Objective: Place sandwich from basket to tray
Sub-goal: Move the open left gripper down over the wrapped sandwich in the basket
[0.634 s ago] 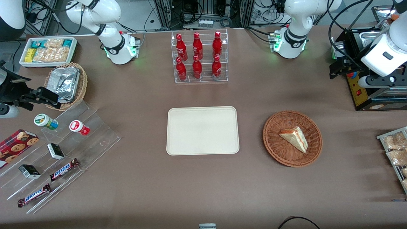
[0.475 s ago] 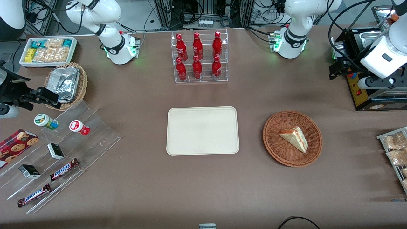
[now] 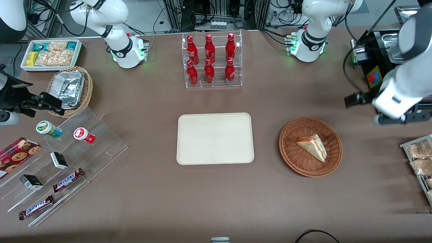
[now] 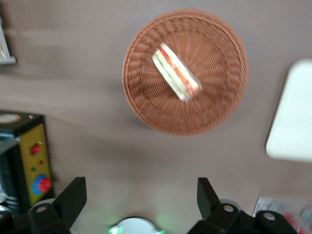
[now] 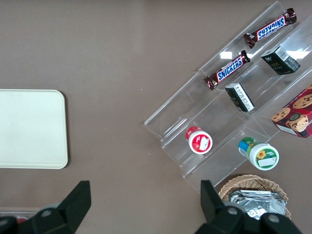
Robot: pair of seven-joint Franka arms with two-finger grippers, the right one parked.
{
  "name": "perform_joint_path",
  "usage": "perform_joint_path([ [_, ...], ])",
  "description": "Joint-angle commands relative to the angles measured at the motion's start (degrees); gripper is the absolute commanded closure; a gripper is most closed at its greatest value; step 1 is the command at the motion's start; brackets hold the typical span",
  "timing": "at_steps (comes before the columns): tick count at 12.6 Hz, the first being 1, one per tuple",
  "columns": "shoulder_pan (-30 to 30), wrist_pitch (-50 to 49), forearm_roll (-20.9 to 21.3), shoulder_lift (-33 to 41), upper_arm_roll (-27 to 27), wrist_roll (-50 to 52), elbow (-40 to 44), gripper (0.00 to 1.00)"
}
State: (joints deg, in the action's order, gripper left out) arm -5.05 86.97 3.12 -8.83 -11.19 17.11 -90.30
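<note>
The sandwich [image 3: 313,146] [image 4: 176,73], a pale wedge with red and green filling, lies in the reddish-brown wicker basket [image 3: 290,158] [image 4: 214,112]. The cream tray [image 3: 215,138] [image 4: 295,122] sits bare beside the basket, toward the parked arm's end. My left gripper [image 3: 400,118] [image 4: 140,192] hangs in the air off the basket's edge toward the working arm's end of the table, a little farther from the front camera than the sandwich. Its fingers [image 4: 73,195] stand wide apart with nothing between them.
A clear rack of red bottles [image 3: 212,60] stands farther from the camera than the tray. A black box with a red button [image 3: 374,77] and a wire rack of snack packets [image 3: 418,158] flank the gripper. A stepped acrylic stand with snacks [image 3: 67,162] is at the parked arm's end.
My left arm has swung nearer the front camera and closer to the basket. The sandwich, basket and tray have not moved.
</note>
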Motion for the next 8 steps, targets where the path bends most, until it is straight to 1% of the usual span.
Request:
perform_joint_path([
  [1,-0.3,6.8,1.2,-2.9,-0.1,12.5,-2.6,0.00],
  [3,-0.5,12.8,2.3,-4.7,-0.1,21.1,-5.0,0.00],
  [5,-0.3,17.2,3.0,-9.1,-0.1,28.4,-5.2,0.00],
  [6,0.1,19.4,3.5,-10.4,-0.2,31.2,-6.0,0.00],
  [8,0.7,21.0,3.6,-10.7,-0.4,32.6,-7.3,0.00],
])
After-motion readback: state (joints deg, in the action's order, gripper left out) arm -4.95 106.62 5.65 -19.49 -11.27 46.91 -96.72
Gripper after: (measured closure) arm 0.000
